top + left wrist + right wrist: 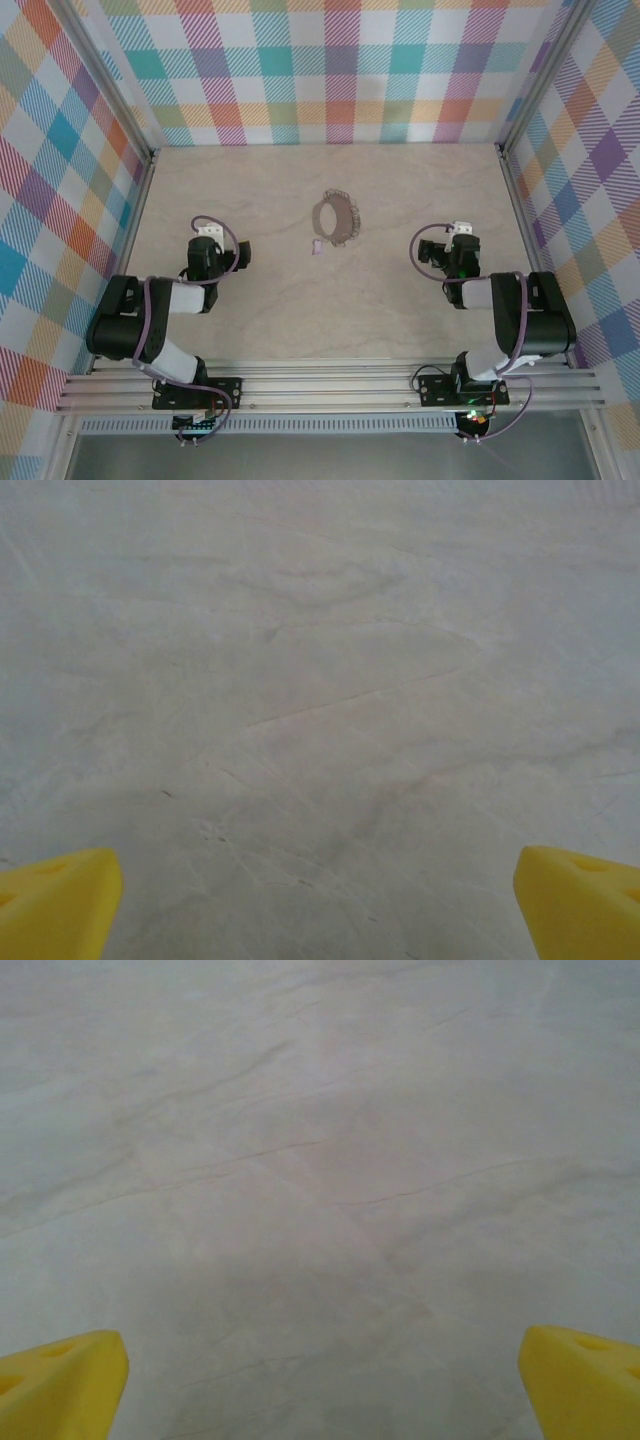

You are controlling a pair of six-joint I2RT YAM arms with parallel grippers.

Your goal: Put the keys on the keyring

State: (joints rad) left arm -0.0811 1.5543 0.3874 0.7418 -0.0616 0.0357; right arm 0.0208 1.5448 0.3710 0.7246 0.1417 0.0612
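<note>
No grasp is made yet; the reach is judged to be in hand. The keyring (335, 217) is seen mid-way across the table (250, 180), with the key (318, 246) just beside it at seven o'clock. The jaws of the left gripper (318, 905) and the right gripper (322, 1385) are spread wide and empty. A fine pinch on the key is called for next.

Robot test cell, my left arm (150, 320) and right arm (520, 315) bolted to aluminium rails (330, 385) at the near edge of a pale marble-patterned table (300, 320), bright checked walls (330, 70) boxing it in on three sides, metal corner posts (515, 200)
</note>
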